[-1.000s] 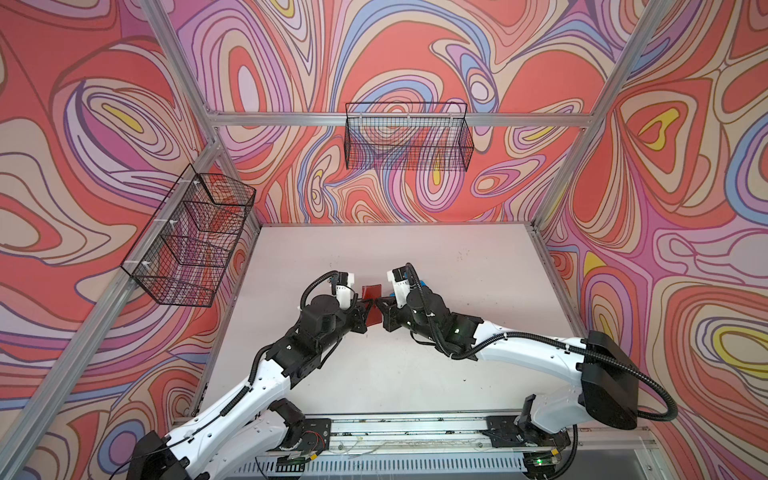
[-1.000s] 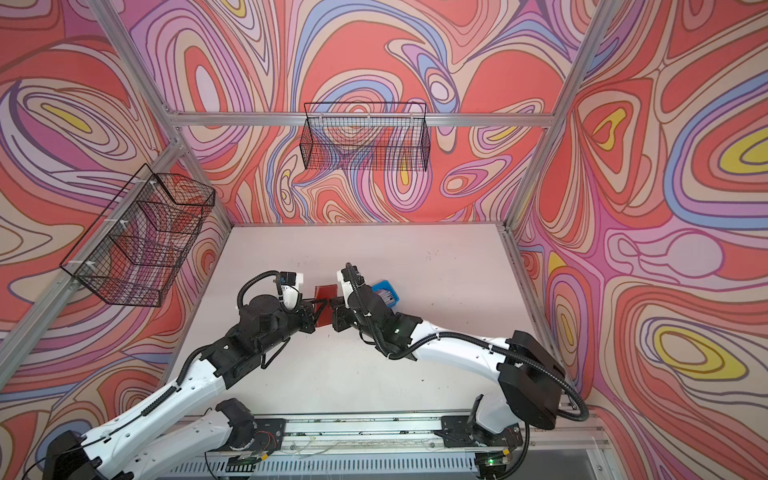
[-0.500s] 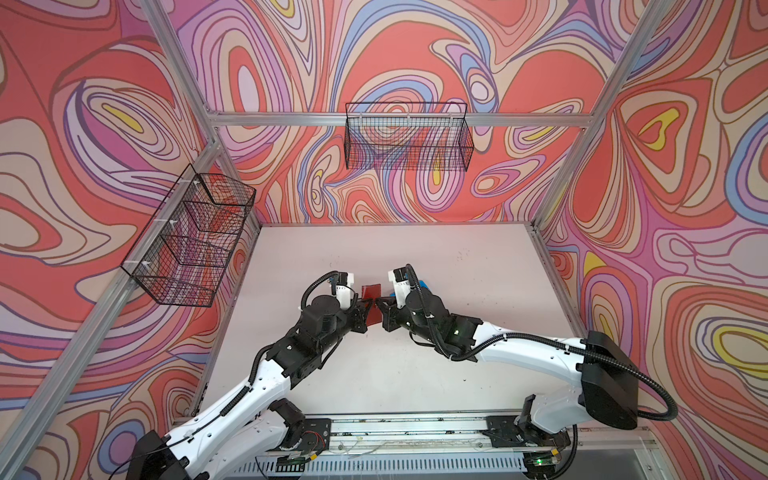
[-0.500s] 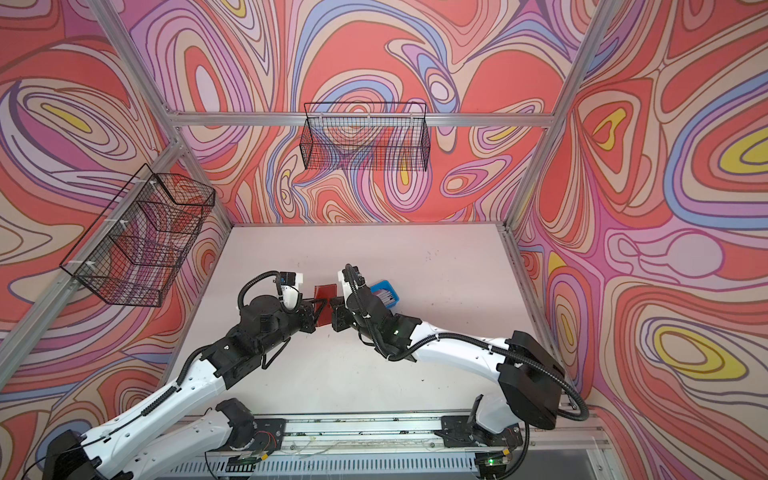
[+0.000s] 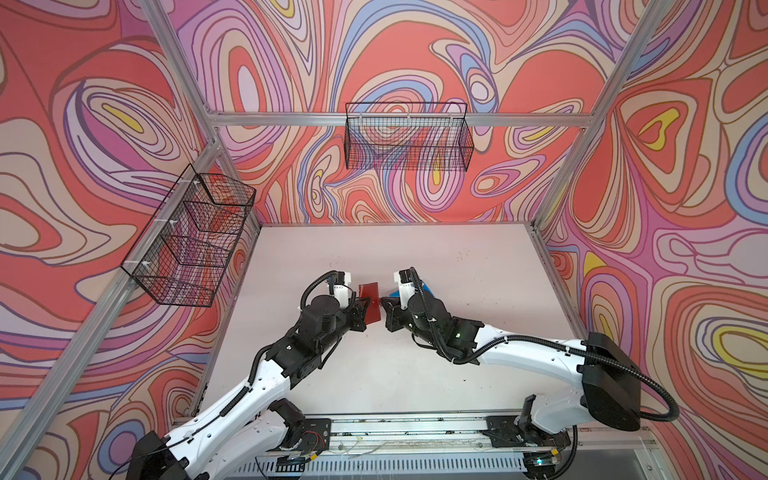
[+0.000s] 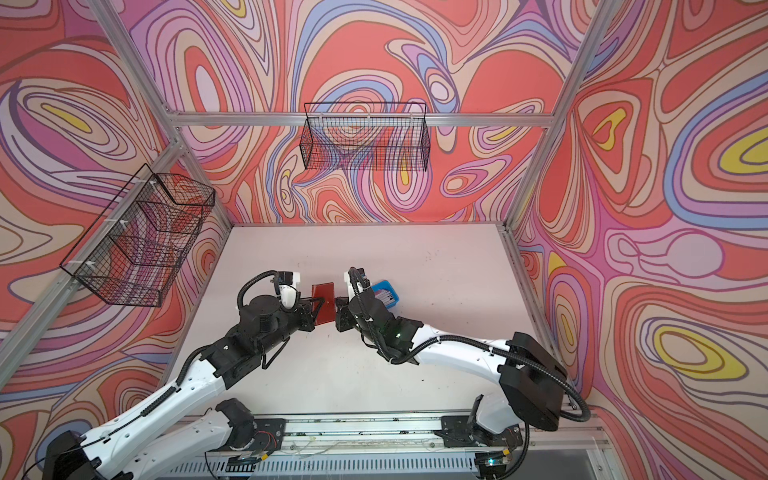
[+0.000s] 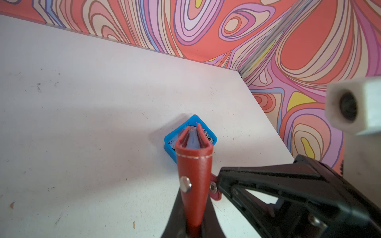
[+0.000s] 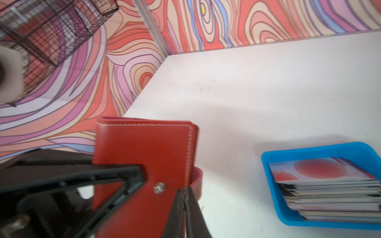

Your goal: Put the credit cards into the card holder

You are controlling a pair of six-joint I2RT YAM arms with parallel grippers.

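Only slight motion this past second: left gripper (image 7: 193, 218) clamps the red leather booklet card holder (image 7: 194, 164) upright, right gripper (image 8: 184, 193) pinches its unsnapped tab strap (image 7: 214, 193), and the stacked plastic credit cards (image 8: 329, 183) sit untouched in the blue plastic tray (image 8: 266, 164), so nothing is loaded yet.

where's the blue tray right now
In a top view the blue tray sits on the table near the middle, just right of the right arm's wrist.
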